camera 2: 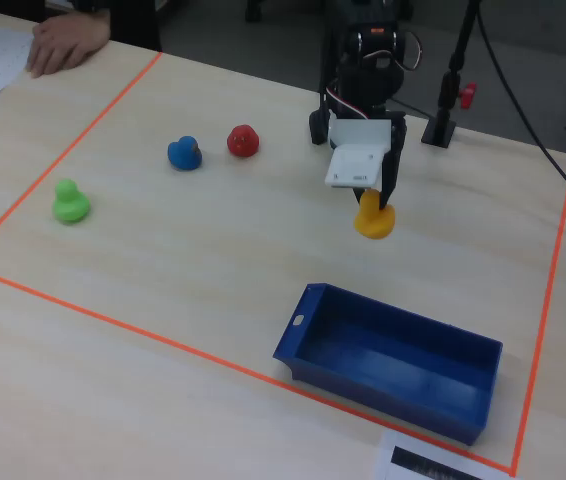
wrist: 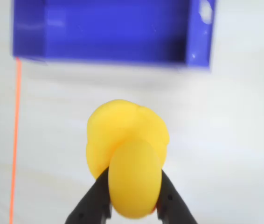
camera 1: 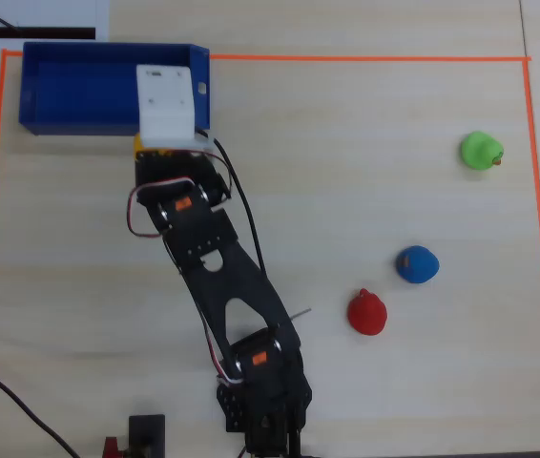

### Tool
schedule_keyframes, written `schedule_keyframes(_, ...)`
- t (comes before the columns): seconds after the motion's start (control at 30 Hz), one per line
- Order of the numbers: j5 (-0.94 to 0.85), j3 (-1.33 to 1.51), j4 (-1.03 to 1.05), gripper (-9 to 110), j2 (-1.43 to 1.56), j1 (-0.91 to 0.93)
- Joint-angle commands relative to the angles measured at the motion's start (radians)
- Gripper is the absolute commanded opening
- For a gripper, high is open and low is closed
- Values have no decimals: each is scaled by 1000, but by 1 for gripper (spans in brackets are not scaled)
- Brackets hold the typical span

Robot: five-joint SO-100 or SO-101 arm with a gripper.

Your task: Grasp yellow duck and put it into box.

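Now, end effector: in the wrist view the end effector (wrist: 133, 196) is clenched on the yellow duck (wrist: 127, 154), one black finger (wrist: 91, 205) on each side of the duck's lower part.
Yellow duck: held clear of the table (camera 2: 213, 260) in the fixed view, hanging below the white camera mount (camera 2: 355, 165); it (camera 2: 374, 220) is close to the box but has not entered it.
Yellow duck, overhead view: almost wholly hidden under the mount; only a yellow sliver (camera 1: 142, 145) shows just outside the box's long wall.
Box: a blue rectangular bin (camera 1: 70, 122) with low walls, set in the table corner that is top left in the overhead view, inside the orange tape border (camera 1: 365, 59). A small white mark sits on one short end (camera 2: 298, 322).
Arm: the black arm (camera 1: 218, 277) reaches from the table edge at the bottom of the overhead view up to the box corner.
Green duck: near the table edge at the right of the overhead view (camera 1: 481, 151), well apart from the box.
Blue duck: toward the table's middle (camera 1: 416, 263), just beside the red one.
Red duck: next to the blue duck (camera 1: 367, 312), between it and the arm.
Person's hand: resting at the table's far left corner in the fixed view (camera 2: 66, 40).
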Motion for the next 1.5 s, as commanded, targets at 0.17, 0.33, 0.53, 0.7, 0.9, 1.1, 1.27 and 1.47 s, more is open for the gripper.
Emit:
schedule_keyframes(0.17, -5, -698, -140, 0, -537, 18)
schedule_keyframes(0.33, -44, -925, -225, 0, -781, 35)
schedule_keyframes(0.53, -57, -974, -304, 0, -945, 35)
schedule_keyframes(0.7, -18, -989, -313, 0, -985, 28)
schedule_keyframes(0.9, 8, -1002, -279, 0, -1012, 25)
schedule_keyframes(1.1, 11, -1014, -199, 10, -992, 32)
schedule_keyframes(1.27, 18, -1023, -196, 16, -969, 43)
schedule_keyframes(1.47, 11, -1037, -221, 21, -937, 67)
